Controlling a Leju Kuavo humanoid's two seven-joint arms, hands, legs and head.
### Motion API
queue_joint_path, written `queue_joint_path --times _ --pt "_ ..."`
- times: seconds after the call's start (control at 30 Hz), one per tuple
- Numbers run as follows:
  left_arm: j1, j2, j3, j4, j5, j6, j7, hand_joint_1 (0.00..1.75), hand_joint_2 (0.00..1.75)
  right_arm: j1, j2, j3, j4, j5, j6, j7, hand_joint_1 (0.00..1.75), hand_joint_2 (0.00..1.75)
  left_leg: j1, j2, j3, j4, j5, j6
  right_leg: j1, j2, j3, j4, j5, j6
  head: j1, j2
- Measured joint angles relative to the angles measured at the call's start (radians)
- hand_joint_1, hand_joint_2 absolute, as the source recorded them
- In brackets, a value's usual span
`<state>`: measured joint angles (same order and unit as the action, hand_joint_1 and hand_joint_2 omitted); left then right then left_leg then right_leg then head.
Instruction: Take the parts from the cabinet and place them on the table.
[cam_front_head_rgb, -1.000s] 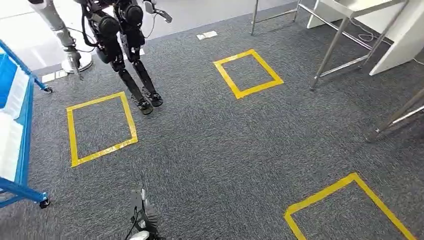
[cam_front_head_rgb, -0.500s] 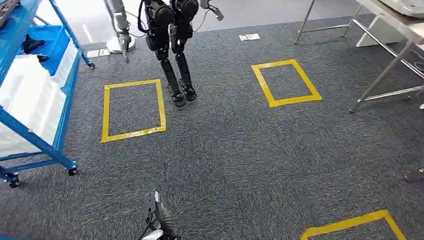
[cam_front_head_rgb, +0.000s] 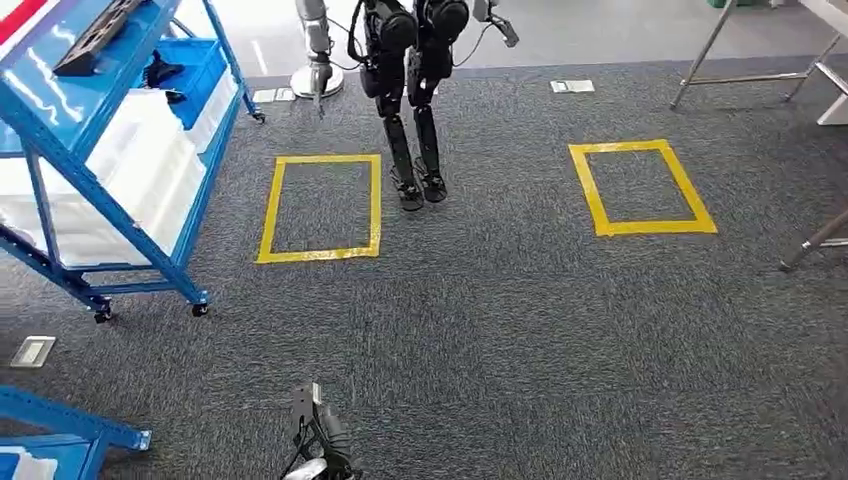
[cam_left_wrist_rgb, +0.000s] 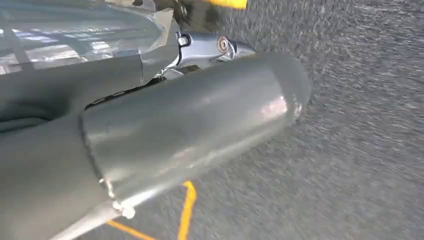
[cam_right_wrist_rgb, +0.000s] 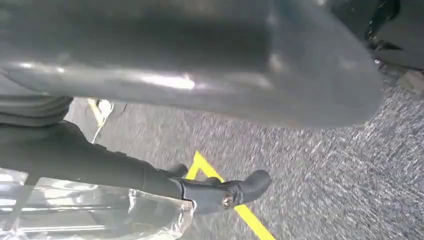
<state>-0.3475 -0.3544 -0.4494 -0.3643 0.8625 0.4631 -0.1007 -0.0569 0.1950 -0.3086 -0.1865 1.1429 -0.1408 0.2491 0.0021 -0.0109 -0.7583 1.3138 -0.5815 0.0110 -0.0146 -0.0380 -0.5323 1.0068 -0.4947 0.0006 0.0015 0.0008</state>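
Observation:
The blue wheeled cabinet (cam_front_head_rgb: 120, 190) stands at the left of the head view, on grey carpet. A flat dark part (cam_front_head_rgb: 95, 38) lies on its top shelf, and another dark part (cam_front_head_rgb: 160, 72) sits in a blue bin behind. White bins (cam_front_head_rgb: 130, 170) fill a lower shelf. My left hand (cam_left_wrist_rgb: 190, 125) hangs over the carpet with nothing in it, its thick grey thumb across the left wrist view. My right hand (cam_right_wrist_rgb: 190, 100) also hangs and holds nothing, its dark fingers (cam_right_wrist_rgb: 210, 192) stretched out apart from the thumb.
Another black humanoid robot (cam_front_head_rgb: 410, 60) stands ahead beside a yellow taped square (cam_front_head_rgb: 270, 210). A second yellow square (cam_front_head_rgb: 590, 195) lies to the right. Metal table legs (cam_front_head_rgb: 710, 50) stand at the far right. A second blue frame (cam_front_head_rgb: 60, 425) is at the lower left.
The whole picture has shifted right as my view turned left. The blue cabinet has come further into view and the table at the right has slid nearly out.

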Motion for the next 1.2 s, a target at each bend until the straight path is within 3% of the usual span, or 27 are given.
queue_joint_path --times 0.03,0.07,0.13,0.17,0.2,0.33,0.37,0.4,0.43,0.5,0.53,0.57,0.6,0.63,0.67,0.7,0.77,0.83,0.87,0.9,0.93,1.0,1.03,1.07,1.1,1.17,1.2 --pt "0.001 0.000 0.000 0.000 0.002 -0.003 0.000 0.00 0.00 0.000 -0.002 0.002 0.000 0.001 0.000 0.000 0.00 0.00 0.004 0.004 -0.018 0.033 -0.001 -0.003 0.001 -0.014 0.000 0.000 -0.001 -0.001 0.000 0.000" --pt "0.003 0.001 0.000 0.000 0.007 -0.004 0.000 0.00 0.00 0.000 -0.002 0.005 0.000 0.003 0.000 0.000 0.00 0.00 0.008 0.008 -0.010 0.012 0.023 -0.005 0.001 -0.030 0.001 0.000 -0.002 -0.002 0.000 0.000" --pt "0.003 0.002 0.002 0.000 0.010 -0.008 0.000 0.00 0.00 -0.004 0.000 0.010 0.000 0.007 0.009 -0.004 0.00 0.00 0.010 0.033 0.078 -0.157 0.108 -0.004 0.001 -0.056 0.006 0.000 -0.007 0.000 0.000 0.000" --pt "0.002 0.002 0.002 0.000 0.011 -0.009 0.000 0.00 0.00 -0.005 0.000 0.010 0.000 0.009 0.009 -0.006 0.00 0.00 0.007 0.080 0.128 -0.243 0.138 0.001 0.004 -0.065 0.010 0.000 -0.010 0.002 -0.001 0.000" --pt "0.000 0.002 0.002 0.000 0.011 -0.011 0.000 0.00 0.00 -0.004 0.000 0.011 0.000 0.009 0.011 -0.008 0.00 0.00 -0.005 0.127 0.146 -0.277 0.126 0.004 0.013 -0.073 0.011 0.002 -0.015 0.009 -0.001 0.000" --pt "0.000 0.003 0.003 0.000 0.016 -0.012 0.001 0.00 0.00 -0.009 0.001 0.015 0.000 0.010 0.012 -0.009 0.00 0.00 -0.015 0.061 0.139 -0.289 0.133 0.027 0.022 -0.123 0.024 -0.005 -0.022 0.029 0.004 0.000" --pt "0.001 0.003 0.003 0.000 0.016 -0.012 0.000 0.00 0.00 -0.010 0.001 0.016 0.000 0.011 0.011 -0.009 0.00 0.00 -0.002 0.047 0.150 -0.299 0.143 0.038 0.013 -0.086 0.014 0.008 -0.032 0.036 0.006 0.000" --pt "-0.001 0.003 0.003 0.000 0.016 -0.011 0.000 0.00 0.00 -0.008 0.002 0.016 0.000 0.011 0.011 -0.009 0.00 0.00 -0.001 0.034 0.150 -0.303 0.147 0.048 0.012 -0.021 0.003 0.043 -0.052 0.033 0.008 0.000" --pt "-0.002 0.003 0.004 0.000 0.016 -0.012 0.000 0.00 0.00 -0.006 0.002 0.016 0.000 0.011 0.011 -0.009 0.00 0.00 -0.002 0.020 0.149 -0.303 0.148 0.050 0.007 0.013 -0.028 0.109 -0.084 0.027 0.010 0.000" --pt "0.000 0.001 0.004 0.000 0.017 -0.012 0.001 0.00 0.00 -0.005 0.001 0.016 0.000 0.014 0.022 -0.011 0.00 0.00 -0.002 -0.016 0.148 -0.303 0.149 0.051 0.004 0.033 -0.113 0.274 -0.146 0.025 0.012 0.000" --pt "0.001 0.002 0.005 0.000 0.018 -0.012 0.002 0.00 0.00 -0.005 0.001 0.017 0.000 0.018 0.030 -0.013 0.00 0.00 -0.002 -0.034 0.149 -0.302 0.149 0.051 0.005 0.035 -0.138 0.316 -0.149 0.032 0.012 0.000" --pt "0.002 0.003 0.006 0.001 0.018 -0.013 0.005 0.00 0.00 -0.004 0.000 0.018 0.000 0.024 0.037 -0.015 0.00 0.00 -0.002 -0.053 0.149 -0.302 0.149 0.050 0.003 0.035 -0.136 0.301 -0.133 0.041 0.011 0.000" --pt "0.002 0.003 0.009 0.001 0.018 -0.013 0.008 0.00 0.00 -0.006 -0.002 0.023 0.000 0.032 0.043 -0.016 0.00 0.00 -0.002 -0.069 0.151 -0.301 0.150 0.050 0.001 0.036 -0.114 0.243 -0.100 0.053 0.013 0.000" --pt "0.002 0.003 0.010 0.001 0.018 -0.014 0.010 0.00 0.00 -0.008 -0.002 0.026 0.000 0.037 0.045 -0.017 0.00 0.00 -0.001 -0.082 0.153 -0.300 0.150 0.049 -0.002 0.040 -0.082 0.173 -0.066 0.062 0.013 0.000" --pt "0.001 0.003 0.012 0.001 0.018 -0.018 0.013 0.00 0.00 -0.009 -0.003 0.034 0.000 0.046 0.047 -0.020 0.00 0.00 0.000 -0.100 0.154 -0.298 0.149 0.045 -0.012 0.068 -0.030 0.056 -0.016 0.076 0.013 0.000" --pt "0.001 0.005 0.014 0.001 0.017 -0.021 0.014 0.00 0.00 -0.008 -0.003 0.039 0.001 0.053 0.052 -0.024 0.00 0.00 -0.003 -0.112 0.151 -0.294 0.148 0.037 -0.017 0.111 -0.017 0.018 -0.009 0.073 0.014 0.000" --pt "0.001 0.007 0.018 0.002 0.016 -0.023 0.019 0.00 0.00 -0.017 -0.004 0.049 0.002 0.069 0.064 -0.033 0.00 0.00 -0.007 -0.122 0.144 -0.294 0.150 0.028 -0.007 0.091 -0.014 0.011 0.000 0.051 0.014 0.000" --pt "0.001 0.011 0.025 0.003 0.014 -0.025 0.020 0.00 0.00 -0.024 -0.004 0.065 0.002 0.084 0.077 -0.035 0.00 0.00 -0.003 -0.136 0.140 -0.300 0.156 0.016 -0.003 0.076 -0.012 0.011 0.005 0.038 0.011 0.000" --pt "0.001 0.016 0.028 0.004 0.013 -0.026 0.022 0.00 0.00 -0.024 -0.002 0.072 0.001 0.090 0.081 -0.038 0.00 0.00 0.001 -0.137 0.136 -0.294 0.153 0.015 -0.019 0.063 -0.011 0.005 0.011 0.029 0.011 0.000" --pt "0.000 0.017 0.028 0.004 0.010 -0.030 0.024 0.00 0.00 -0.024 -0.003 0.078 0.001 0.094 0.084 -0.040 0.00 0.00 -0.005 -0.072 0.124 -0.261 0.126 0.011 -0.014 0.052 -0.010 0.004 0.010 0.020 0.009 0.000" --pt "-0.001 0.018 0.029 0.004 0.008 -0.031 0.024 0.00 0.00 -0.023 -0.002 0.083 0.002 0.097 0.085 -0.042 0.00 0.00 -0.005 -0.034 0.095 -0.201 0.089 0.005 -0.011 0.038 -0.009 0.004 0.009 0.007 0.000 0.000" --pt "-0.001 0.019 0.029 0.004 0.007 -0.035 0.029 0.00 0.00 -0.021 -0.003 0.090 0.002 0.100 0.089 -0.043 0.00 0.00 0.000 -0.002 0.013 -0.035 0.014 -0.002 -0.004 0.006 -0.010 0.004 0.006 0.003 -0.001 0.000" --pt "0.001 0.019 0.029 0.005 0.006 -0.036 0.031 0.00 0.00 -0.021 -0.005 0.091 0.002 0.102 0.089 -0.043 0.00 0.00 0.003 0.003 -0.016 0.020 -0.001 -0.005 -0.002 -0.009 -0.011 0.004 0.005 0.002 -0.002 0.000" --pt "0.003 0.021 0.030 0.005 0.003 -0.036 0.031 0.00 0.00 -0.022 -0.006 0.092 0.002 0.102 0.089 -0.043 0.00 0.00 0.005 0.007 -0.021 0.029 0.008 -0.007 -0.001 -0.024 -0.011 0.004 0.005 0.001 -0.001 0.000" --pt "0.004 0.024 0.033 0.005 -0.002 -0.034 0.030 0.00 0.00 -0.023 -0.006 0.093 0.002 0.103 0.089 -0.044 0.00 0.00 0.007 0.010 -0.001 -0.012 0.038 -0.007 -0.001 -0.037 -0.010 0.004 0.003 0.000 -0.002 0.000" --pt "0.002 0.026 0.040 0.005 -0.011 -0.032 0.025 0.00 0.00 -0.024 -0.004 0.096 0.002 0.103 0.091 -0.044 0.00 0.00 0.007 0.040 0.100 -0.195 0.119 0.000 -0.001 -0.063 -0.005 0.004 0.000 0.001 -0.002 0.000" --pt "0.001 0.026 0.043 0.004 -0.016 -0.032 0.023 0.00 0.00 -0.025 -0.003 0.097 0.002 0.103 0.093 -0.045 0.00 0.00 0.002 0.097 0.145 -0.267 0.136 0.007 0.003 -0.070 -0.001 0.004 -0.001 0.002 -0.003 0.000"
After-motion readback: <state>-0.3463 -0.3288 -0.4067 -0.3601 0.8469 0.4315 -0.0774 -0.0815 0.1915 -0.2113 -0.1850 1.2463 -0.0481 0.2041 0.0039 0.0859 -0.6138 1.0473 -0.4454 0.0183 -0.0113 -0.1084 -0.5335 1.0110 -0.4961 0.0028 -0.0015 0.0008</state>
